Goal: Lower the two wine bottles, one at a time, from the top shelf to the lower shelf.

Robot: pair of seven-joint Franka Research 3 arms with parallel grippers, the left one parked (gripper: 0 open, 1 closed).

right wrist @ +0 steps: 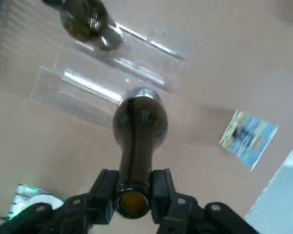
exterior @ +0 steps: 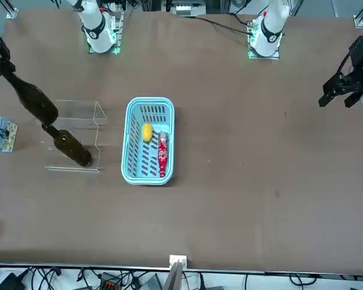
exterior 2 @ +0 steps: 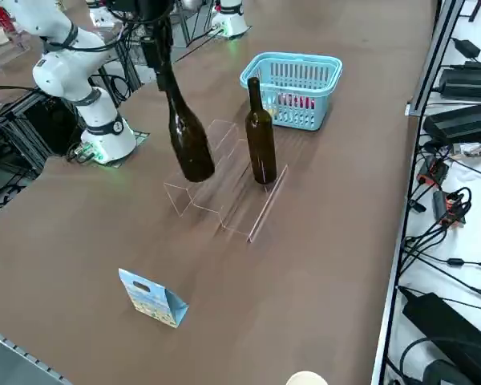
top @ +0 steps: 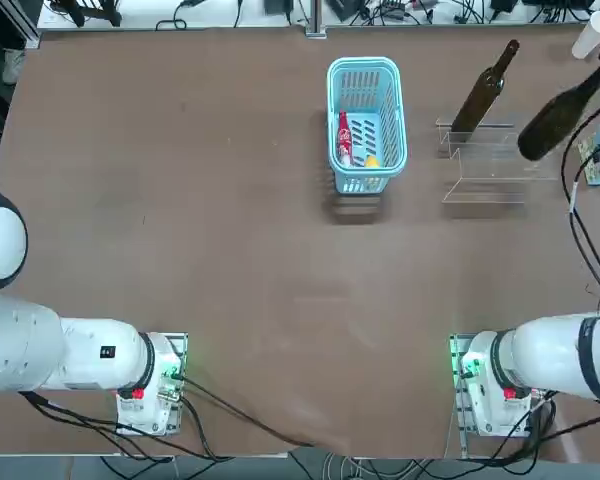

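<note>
My right gripper point(right wrist: 133, 195) is shut on the neck of one wine bottle point(exterior 2: 188, 144), close under its mouth. This dark bottle point(exterior: 33, 99) hangs slightly tilted, base down, in the air over the clear stand's taller level, the top shelf point(exterior: 78, 109). The gripper point(exterior 2: 152, 32) is a little above the stand. The other wine bottle point(exterior 2: 260, 136) stands upright and free on the side of the stand farther from the arm's base. That looks like the lower shelf point(exterior: 63, 166). From overhead both bottles, the standing one point(top: 480, 95) and the held one point(top: 560, 110), lean towards the far right corner.
A light-blue basket point(top: 366, 120) left of the stand holds a small red bottle point(top: 344, 140) and a yellow item point(top: 371, 160). A small blue printed card point(exterior 2: 152, 298) stands on the table to the right of the stand. A white cup point(top: 592, 35) sits at the far right corner.
</note>
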